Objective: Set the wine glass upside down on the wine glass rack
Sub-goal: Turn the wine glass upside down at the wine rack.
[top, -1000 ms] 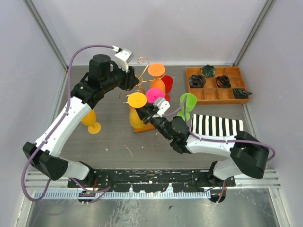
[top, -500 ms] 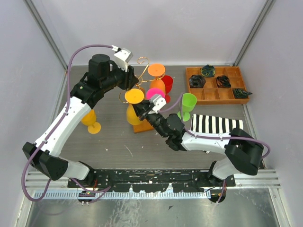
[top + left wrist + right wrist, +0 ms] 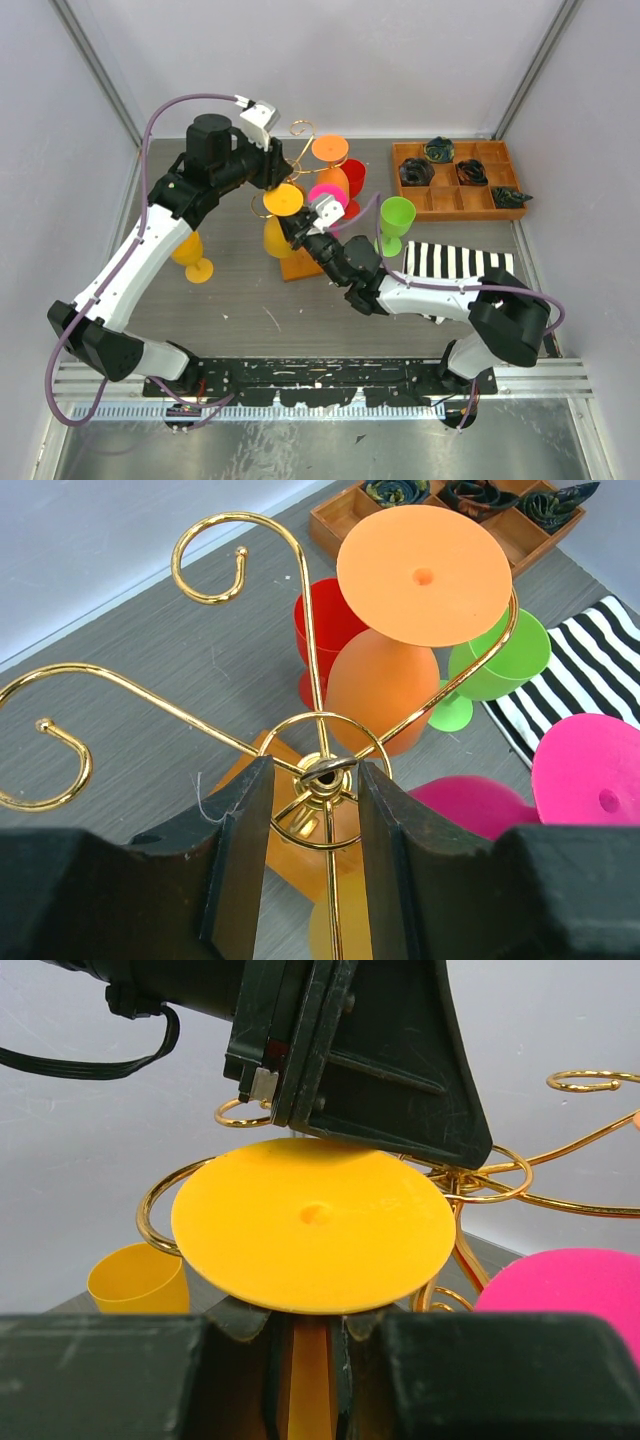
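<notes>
The wine glass (image 3: 284, 199) is yellow-orange and held upside down, foot disc up. My right gripper (image 3: 300, 231) is shut on its stem just under the disc (image 3: 312, 1222), beside the wine glass rack (image 3: 303, 128). The disc sits level with a gold curled arm (image 3: 160, 1195), right below my left gripper's body (image 3: 350, 1050). My left gripper (image 3: 315, 780) reaches over the rack from the far left. Its jaws are part open around the gold ring at the top of the post (image 3: 328, 773). The rack's wooden base (image 3: 300, 266) shows under the glass.
An orange glass (image 3: 330, 148) and a pink one (image 3: 327, 195) hang inverted on the rack. A red glass (image 3: 354, 178) and a green glass (image 3: 396, 215) stand to its right, a yellow glass (image 3: 190, 250) to its left. Compartmented wooden tray (image 3: 415, 200) and striped cloth (image 3: 455, 262) lie right.
My right gripper has carried the inverted yellow-orange glass leftward and farther back, in under the rack's arm. The left gripper has stayed on the rack's top.
</notes>
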